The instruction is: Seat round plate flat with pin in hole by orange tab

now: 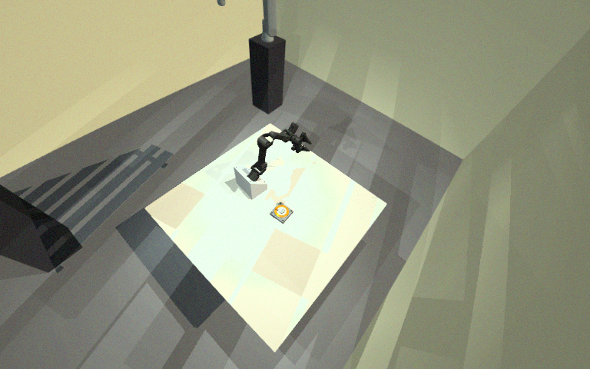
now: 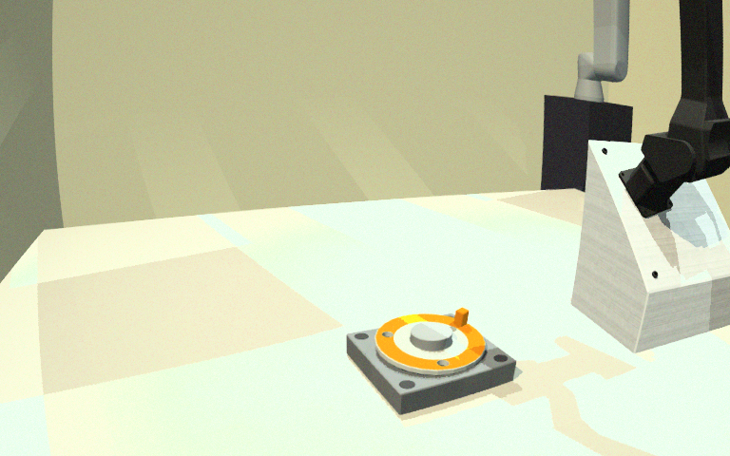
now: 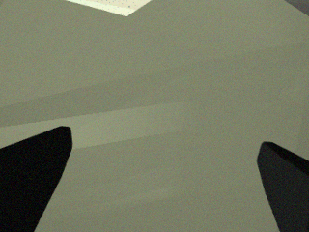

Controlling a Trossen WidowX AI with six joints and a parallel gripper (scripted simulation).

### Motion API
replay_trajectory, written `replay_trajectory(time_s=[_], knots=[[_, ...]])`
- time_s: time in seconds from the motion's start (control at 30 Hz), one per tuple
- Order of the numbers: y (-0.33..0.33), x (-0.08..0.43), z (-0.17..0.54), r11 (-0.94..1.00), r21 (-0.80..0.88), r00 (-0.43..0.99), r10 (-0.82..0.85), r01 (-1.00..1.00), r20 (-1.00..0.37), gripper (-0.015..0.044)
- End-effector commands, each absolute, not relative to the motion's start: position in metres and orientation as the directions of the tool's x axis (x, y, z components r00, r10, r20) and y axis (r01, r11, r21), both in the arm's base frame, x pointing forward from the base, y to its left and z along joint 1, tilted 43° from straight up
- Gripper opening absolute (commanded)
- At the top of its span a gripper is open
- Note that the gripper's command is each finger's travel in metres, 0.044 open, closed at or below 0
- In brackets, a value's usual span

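The round plate [image 1: 282, 217] [image 2: 475, 340], an orange ring with a white middle, sits around the grey post [image 2: 431, 336] on the square grey base [image 2: 453, 391]. Its orange tab [image 2: 460, 317] stands up at the rim, on the back right side in the exterior view. A hole beside the tab is partly visible; two other holes show at the left and front. The pin cannot be made out, and the plate's slight tilt is hard to judge. My gripper [image 1: 309, 144] [image 3: 166, 144] is open and empty, raised far from the plate; the exterior view does not show it.
My arm's pale wedge-shaped mount [image 1: 252, 188] [image 2: 609, 259] stands on the table near the base. A black pedestal [image 1: 266, 75] [image 2: 564, 143] with a grey arm stands beyond the table. Another dark block [image 1: 12, 224] is at the left in the top view. The wrist view shows mostly wall.
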State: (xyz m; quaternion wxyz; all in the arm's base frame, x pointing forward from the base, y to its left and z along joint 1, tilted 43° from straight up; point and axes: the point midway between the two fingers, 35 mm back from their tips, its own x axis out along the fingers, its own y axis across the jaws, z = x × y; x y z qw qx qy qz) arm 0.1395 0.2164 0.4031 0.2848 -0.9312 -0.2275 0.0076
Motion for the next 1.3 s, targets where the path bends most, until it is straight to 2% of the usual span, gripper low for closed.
replay_trajectory(time_s=[0.0,0.1,0.23,0.33,0.47,0.6,0.77,0.83,0.9,1.03,1.13,1.27], knots=[[0.218,0.141,0.402,-0.734,-0.535,0.897,0.428,0.418,0.113,0.0374],[0.232,0.161,0.382,-0.727,-0.564,0.9,0.43,0.392,0.071,0.0295],[0.246,0.203,0.339,-0.716,-0.632,0.907,0.419,0.296,-0.051,0.019],[0.231,0.219,0.324,-0.73,-0.647,0.93,0.357,0.22,-0.087,0.0111],[0.228,0.249,0.286,-0.704,-0.704,0.919,0.333,0.095,-0.209,0.0006],[0.219,0.271,0.255,-0.667,-0.744,0.898,0.308,-0.032,-0.314,0.0],[0.182,0.307,0.18,-0.493,-0.772,0.791,0.237,-0.402,-0.564,0.0],[0.176,0.31,0.17,-0.46,-0.765,0.771,0.229,-0.451,-0.593,0.0],[0.158,0.316,0.145,-0.352,-0.729,0.709,0.211,-0.587,-0.673,0.0],[0.117,0.318,0.094,-0.038,-0.559,0.542,0.2,-0.828,-0.816,0.0],[0.102,0.315,0.078,0.088,-0.47,0.478,0.209,-0.878,-0.853,0.0],[0.065,0.301,0.041,0.448,-0.159,0.305,0.277,-0.88,-0.911,0.0]])
